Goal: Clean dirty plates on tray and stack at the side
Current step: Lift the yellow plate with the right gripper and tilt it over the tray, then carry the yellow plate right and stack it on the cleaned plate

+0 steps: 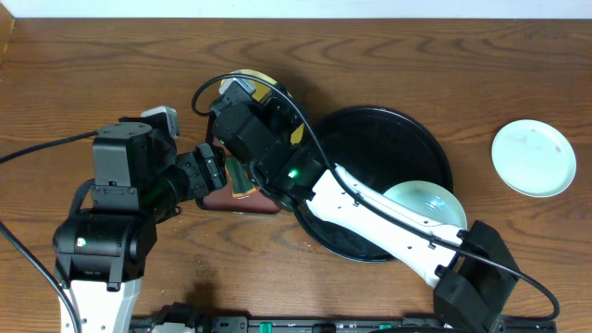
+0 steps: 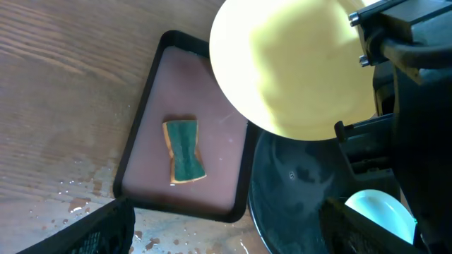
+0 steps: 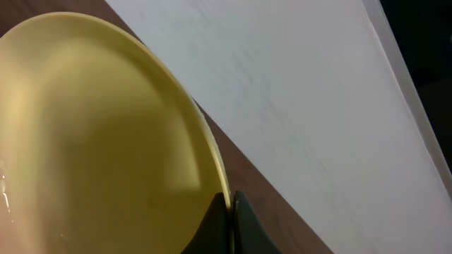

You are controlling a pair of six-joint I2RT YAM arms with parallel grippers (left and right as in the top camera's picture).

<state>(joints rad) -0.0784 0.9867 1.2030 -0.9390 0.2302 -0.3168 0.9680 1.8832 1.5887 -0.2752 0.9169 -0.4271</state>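
Note:
My right gripper (image 3: pixel 230 209) is shut on the rim of the pale yellow plate (image 3: pixel 106 141), holding it tilted in the air above the far end of the brown tray (image 2: pixel 212 92). From the left wrist view the yellow plate (image 2: pixel 289 63) hangs over that tray and the black tray (image 2: pixel 296 204). A mint-blue plate (image 1: pixel 425 203) lies on the black tray (image 1: pixel 370 125), partly under my right arm. Another mint-blue plate (image 1: pixel 534 157) rests on the table at the far right. My left gripper (image 2: pixel 226 236) is open and empty, hovering above the brown tray's left edge.
A green sponge (image 2: pixel 185 152) with orange edges lies in the rectangular brown tray (image 1: pixel 242 202). Water droplets (image 2: pixel 78 197) spot the wood beside it. My right arm (image 1: pixel 379 213) stretches across the black tray. A white wall (image 3: pixel 318 106) borders the table's far edge.

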